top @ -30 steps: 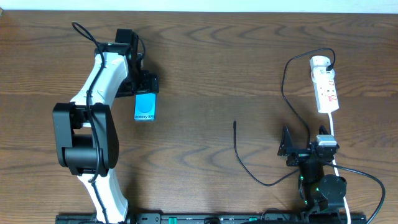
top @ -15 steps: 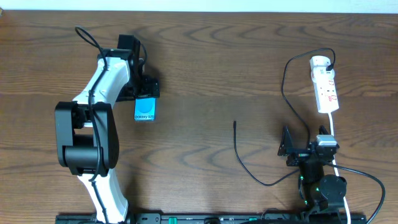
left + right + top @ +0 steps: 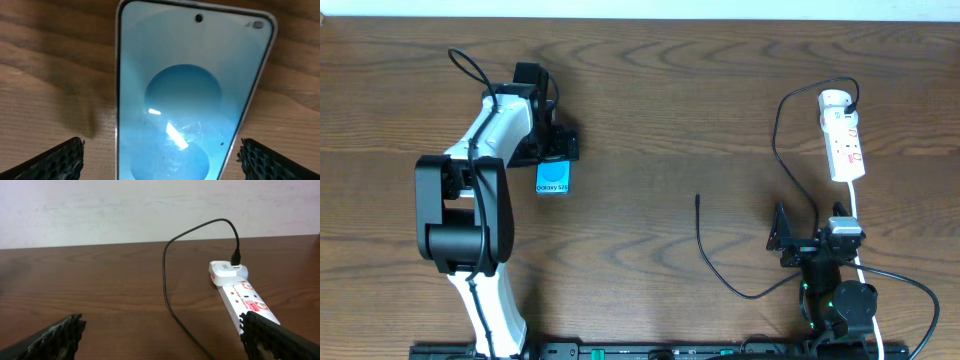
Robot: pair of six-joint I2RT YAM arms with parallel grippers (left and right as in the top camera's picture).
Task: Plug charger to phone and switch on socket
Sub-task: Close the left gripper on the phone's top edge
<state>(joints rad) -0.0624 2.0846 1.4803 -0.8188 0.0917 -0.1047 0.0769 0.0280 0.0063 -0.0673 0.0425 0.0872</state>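
Observation:
The phone lies flat on the wooden table at the left, cyan screen up. In the left wrist view the phone fills the middle. My left gripper is open over its far end, and its fingers stand either side of the phone with a gap on each side. The white socket lies at the far right and shows in the right wrist view. The black charger cable runs from the socket in a loop to its free tip mid-table. My right gripper is open and empty, near the front right.
The socket's white cord runs toward the front edge past my right arm. The charger's black plug sits in a white adapter at the socket's far end. A pale wall stands behind the table.
My left arm has swung slightly to the right and the gripper has settled closer over the phone's far end. The right arm and the cable have not moved.

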